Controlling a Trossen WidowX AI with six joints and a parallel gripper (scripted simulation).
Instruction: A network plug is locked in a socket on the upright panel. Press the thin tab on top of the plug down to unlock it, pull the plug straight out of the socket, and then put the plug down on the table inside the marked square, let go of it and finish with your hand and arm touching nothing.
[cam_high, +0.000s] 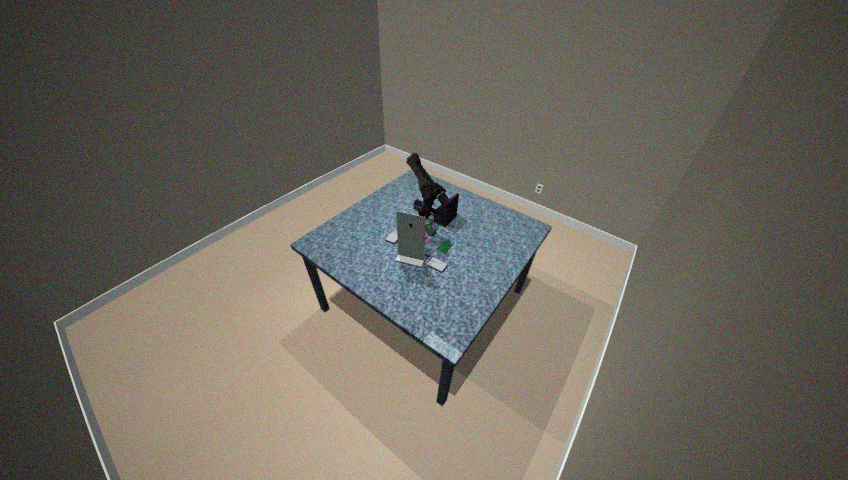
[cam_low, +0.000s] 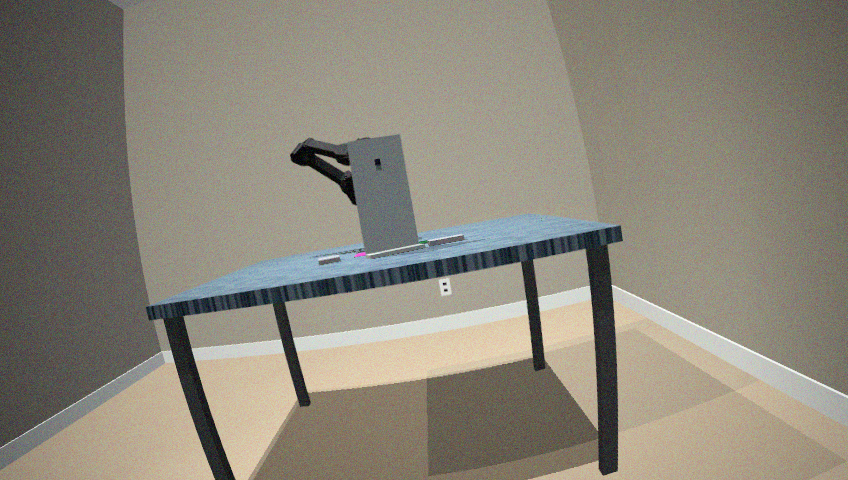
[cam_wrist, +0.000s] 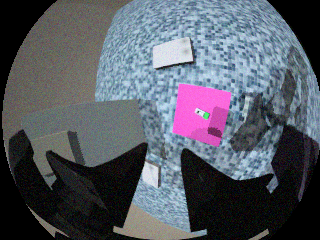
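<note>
Desk (cam_high: 476, 291) (cam_low: 285, 274) (cam_wrist: 125, 50): mottled blue, carries the whole setup. Arm (cam_high: 420, 170) (cam_low: 326, 148): dark, bent, reaching in behind the panel as the exterior view has it. Upright panel (cam_high: 410, 240) (cam_low: 383, 205) (cam_wrist: 105, 117): grey, small dark opening near its top.

Tool (cam_high: 429, 227) (cam_wrist: 164, 150): I have it part open, a clear gap between the fingertips. Nothing gripped. In my wrist view the fingers stand apart from the plug; the panel hides them in the exterior view.

Marked square (cam_high: 427, 240) (cam_low: 360, 254) (cam_wrist: 195, 97): bright pink, flat on the desk, partly shadowed. One pale block (cam_high: 391, 237) (cam_low: 329, 259) (cam_wrist: 173, 52) near one side of it, another pale block (cam_high: 437, 264) (cam_low: 446, 239) (cam_wrist: 152, 174) towards the opposite side.

Plug (cam_wrist: 206, 114): smallest item, white with a green end, out of the socket and lying inside the square. Tab too small for me to read.
</note>
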